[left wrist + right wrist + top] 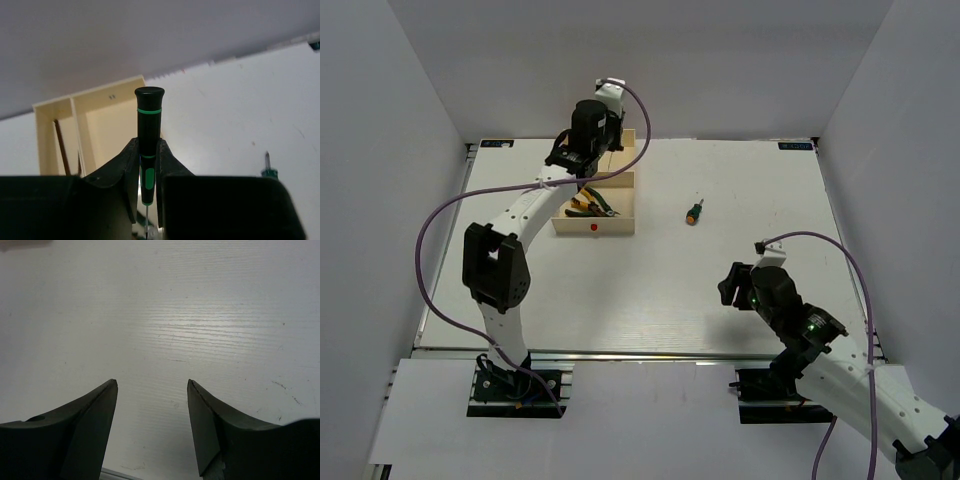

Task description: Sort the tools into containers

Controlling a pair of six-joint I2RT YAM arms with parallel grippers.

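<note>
Because the left gripper (148, 151) is pinched nearly shut on the thin screwdriver (149, 125) — pads on the lower handle, the black cap sticking out beyond the fingertips, the blade running back under the jaws — the release needs more care than the carry. The tray (107, 93) lies just ahead of and below the fingertips, with 2 small compartments side by side. The 1 off to the gripper's left holds a dark hex key (62, 145), and the 1 straight ahead looks empty, so that seems the likely target. Bring the tool fully over that pocket, lower it inside the walls, and tip it flatter before opening, since a long tool let go from height could bounce out or catch on the divider. The pliers (590, 207) sit in the large compartment behind the gripper. The stubby screwdriver (268, 167) lies on the table (200, 315) well to its right — next in line, probably. The right gripper (152, 382) hangs partly open and holds nothing.
</note>
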